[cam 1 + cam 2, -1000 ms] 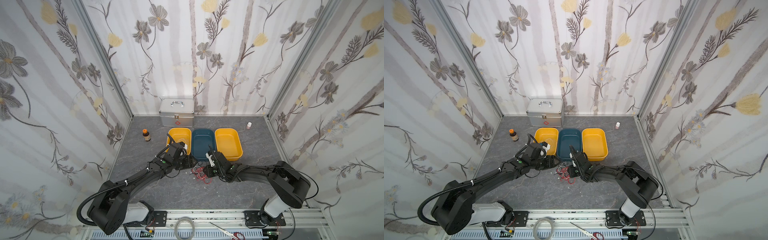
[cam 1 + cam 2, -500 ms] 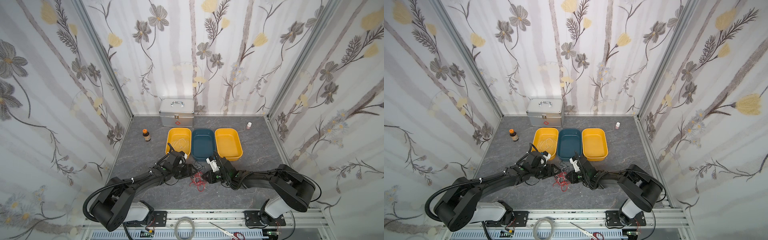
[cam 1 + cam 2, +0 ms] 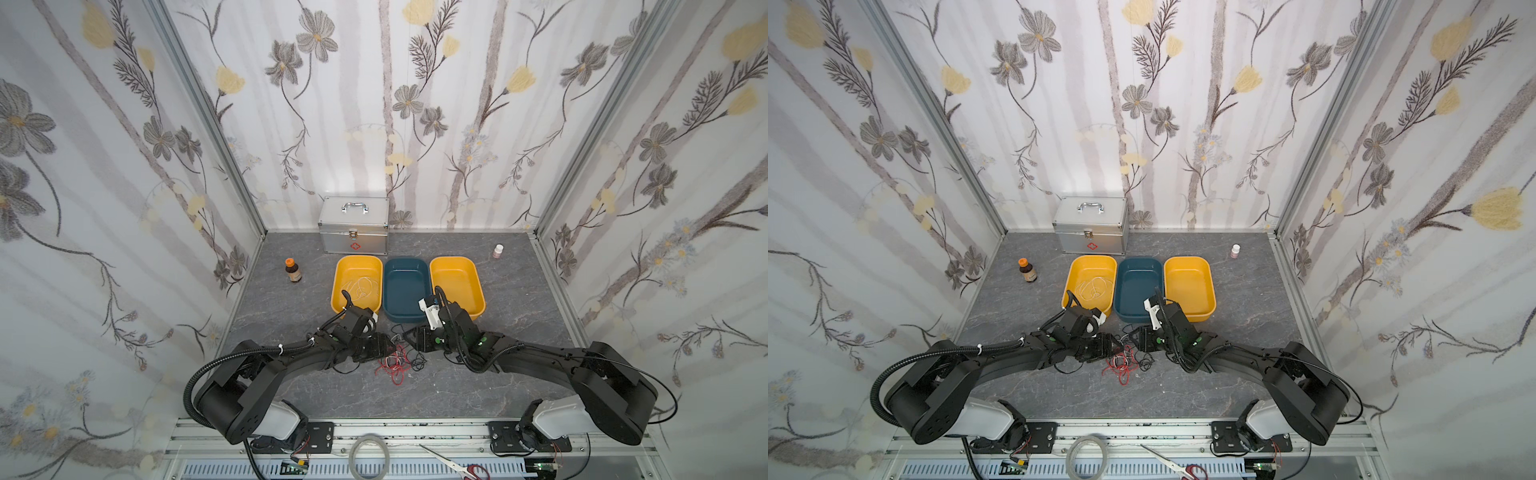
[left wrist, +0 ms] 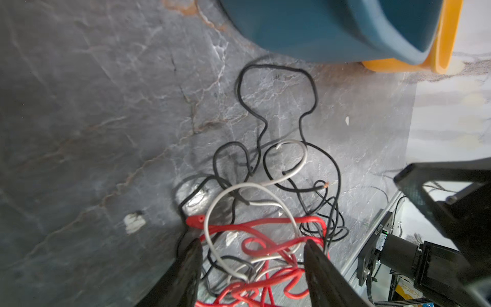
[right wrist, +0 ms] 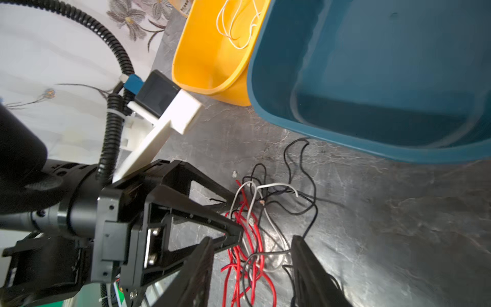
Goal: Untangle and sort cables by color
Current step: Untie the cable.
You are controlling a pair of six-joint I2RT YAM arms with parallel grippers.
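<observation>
A tangle of thin red, black and white cables [image 3: 397,360] [image 3: 1122,360] lies on the grey table just in front of the bins. My left gripper [image 3: 391,343] [image 4: 252,255] is open and low over the tangle, with red and white loops [image 4: 255,239] lying loose between its fingers. My right gripper [image 3: 406,333] [image 5: 252,255] faces it from the other side, also open, and straddles red and black strands [image 5: 249,255]. Neither clamps a cable. More white cables [image 3: 360,286] [image 5: 237,24] lie in the left yellow bin [image 3: 338,286].
A blue bin [image 3: 405,291] and a second yellow bin [image 3: 457,286] stand right behind the tangle. A silver case [image 3: 354,226], a brown bottle [image 3: 293,270] and a small white bottle [image 3: 498,250] are farther back. A tape ring [image 3: 370,455] and scissors [image 3: 453,465] lie on the front rail.
My right gripper's jaws have opened. The tangle has shifted slightly toward the front of the table, and my left gripper has lowered over it while my right has risen.
</observation>
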